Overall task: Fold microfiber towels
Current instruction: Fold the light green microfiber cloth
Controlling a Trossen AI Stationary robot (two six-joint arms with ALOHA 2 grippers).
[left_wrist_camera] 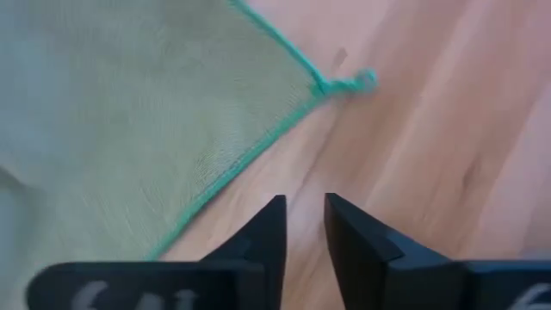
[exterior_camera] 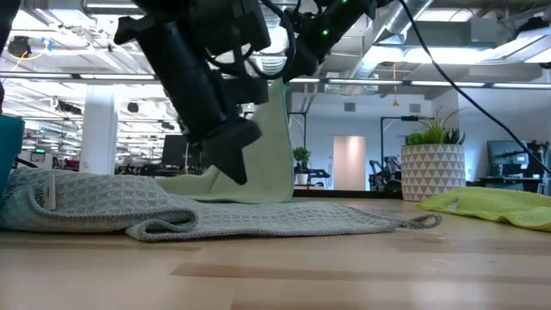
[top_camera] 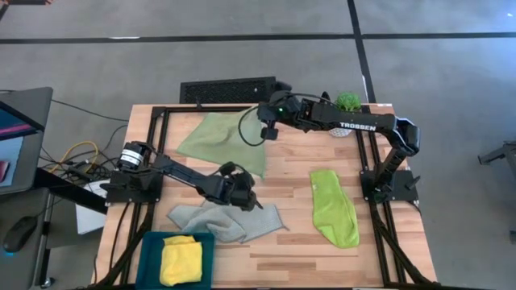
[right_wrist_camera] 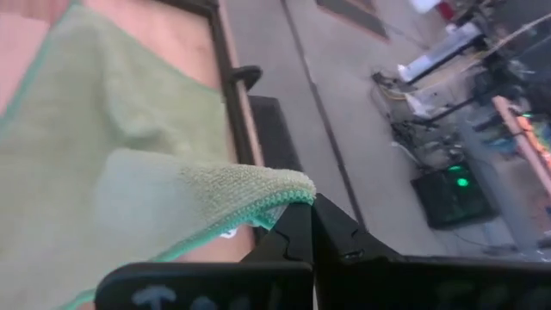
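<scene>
Your right gripper (right_wrist_camera: 297, 220) has pinched 1 corner of the sage green towel (top_camera: 216, 138), lifting it to fold
Your left gripper (left_wrist_camera: 303, 226), fingers narrowly apart and empty, hovers beside that towel's near corner, probably ready to pin it

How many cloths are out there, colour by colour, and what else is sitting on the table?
Sage green towel: 1, a corner pinched by the right hand
Grey-green towel: 1
Lime green towel: 1
Yellow towel: 1, in the bin
Teal bin: 1
Potted plant: 1
Total: 6
</scene>
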